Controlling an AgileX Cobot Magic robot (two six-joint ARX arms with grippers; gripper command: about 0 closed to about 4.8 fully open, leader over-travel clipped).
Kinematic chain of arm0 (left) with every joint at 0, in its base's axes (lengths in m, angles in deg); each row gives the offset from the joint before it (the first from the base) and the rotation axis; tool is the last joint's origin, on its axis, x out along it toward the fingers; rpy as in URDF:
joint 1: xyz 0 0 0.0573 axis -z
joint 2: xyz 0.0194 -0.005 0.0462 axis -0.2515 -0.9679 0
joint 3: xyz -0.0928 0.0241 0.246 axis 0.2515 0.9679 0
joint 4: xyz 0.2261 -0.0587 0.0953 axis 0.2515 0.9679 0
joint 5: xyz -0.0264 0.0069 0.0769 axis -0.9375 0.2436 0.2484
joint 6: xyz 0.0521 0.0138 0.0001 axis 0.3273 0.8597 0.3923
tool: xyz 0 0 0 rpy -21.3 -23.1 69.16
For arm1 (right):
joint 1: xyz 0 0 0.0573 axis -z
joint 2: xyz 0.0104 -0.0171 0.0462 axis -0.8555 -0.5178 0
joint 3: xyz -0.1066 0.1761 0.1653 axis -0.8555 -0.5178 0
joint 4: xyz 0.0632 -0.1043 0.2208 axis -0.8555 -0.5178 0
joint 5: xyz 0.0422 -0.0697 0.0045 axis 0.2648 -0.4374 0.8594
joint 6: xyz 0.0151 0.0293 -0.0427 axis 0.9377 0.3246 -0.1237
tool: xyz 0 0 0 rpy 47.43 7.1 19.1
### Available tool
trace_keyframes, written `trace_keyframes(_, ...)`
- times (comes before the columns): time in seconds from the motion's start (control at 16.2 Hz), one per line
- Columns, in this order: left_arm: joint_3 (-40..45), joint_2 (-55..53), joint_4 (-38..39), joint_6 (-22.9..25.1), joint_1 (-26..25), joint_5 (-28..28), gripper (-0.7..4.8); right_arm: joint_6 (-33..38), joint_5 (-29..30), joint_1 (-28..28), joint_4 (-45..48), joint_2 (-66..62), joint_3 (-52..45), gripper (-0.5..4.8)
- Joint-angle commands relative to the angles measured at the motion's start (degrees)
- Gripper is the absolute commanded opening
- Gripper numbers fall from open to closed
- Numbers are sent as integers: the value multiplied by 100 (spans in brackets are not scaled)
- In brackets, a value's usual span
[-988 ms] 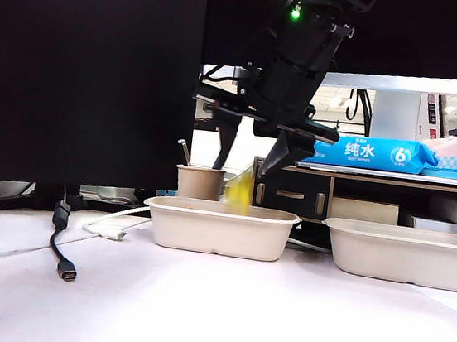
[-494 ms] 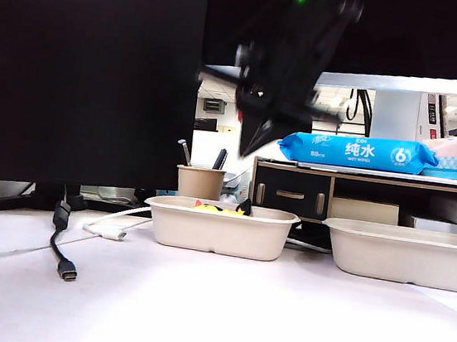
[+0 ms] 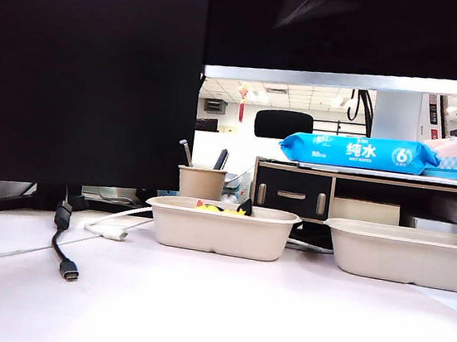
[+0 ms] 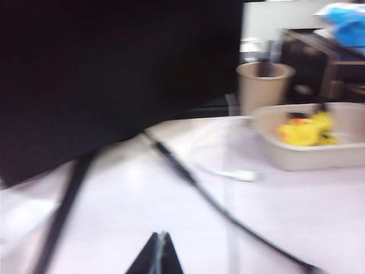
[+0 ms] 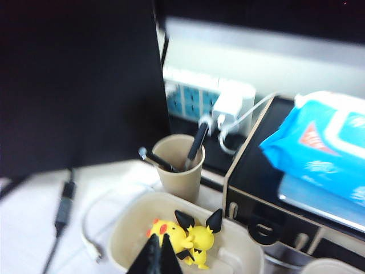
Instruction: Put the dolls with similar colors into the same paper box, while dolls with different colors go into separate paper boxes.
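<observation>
Two yellow dolls, one with black ears (image 5: 197,235), lie side by side in the left paper box (image 5: 128,220). In the exterior view only their tops (image 3: 222,209) show above that paper box's rim (image 3: 221,230). The second paper box (image 3: 406,255) stands to its right, its inside hidden. My right gripper (image 5: 160,240) hangs high above the left box, shut and empty. It is at the top of the exterior view. My left gripper (image 4: 161,235) is shut and empty, low over the table, well short of the box (image 4: 302,157) with the dolls (image 4: 305,130).
A tan cup with pens (image 3: 200,182) stands behind the left box. A black cable (image 3: 60,234) and a white cable (image 3: 113,225) lie on the table to its left. A big dark monitor (image 3: 83,61) fills the left. A blue wipes pack (image 3: 356,151) lies on a shelf.
The right gripper let a yellow doll go into the left box, shut, and rose to the top of the exterior view.
</observation>
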Motion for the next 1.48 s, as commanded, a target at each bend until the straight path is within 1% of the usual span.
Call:
trace_keyframes(0.06, -4, 0, -57, -9, -120, 0, -5, -17, -70, 9, -13, 549, -446, -6)
trace_keyframes(0.25, -4, -2, -55, -9, -146, 0, -5, -57, -70, 4, -393, 719, -570, -6)
trace_keyframes(0.49, -4, -2, -57, -9, -146, 0, -5, -175, -70, 11, -210, 713, -570, -6)
trace_keyframes(1.11, -4, -2, -57, -9, -144, -2, -5, -175, -68, 7, -210, 710, -570, -6)
trace_keyframes(1.17, -4, -2, -57, -9, -144, 0, -5, -175, 2, 7, -210, 713, -570, -5)
trace_keyframes(1.3, -4, -2, -57, -9, -144, -2, -5, -177, -2, 87, -212, 721, -570, -5)
trace_keyframes(1.36, -4, -2, -57, -9, -144, 0, -5, -262, -4, 87, -254, 715, -570, -5)
trace_keyframes(1.48, -4, -2, -57, -9, -144, -2, -5, -693, -111, 87, -452, 723, -570, -5)
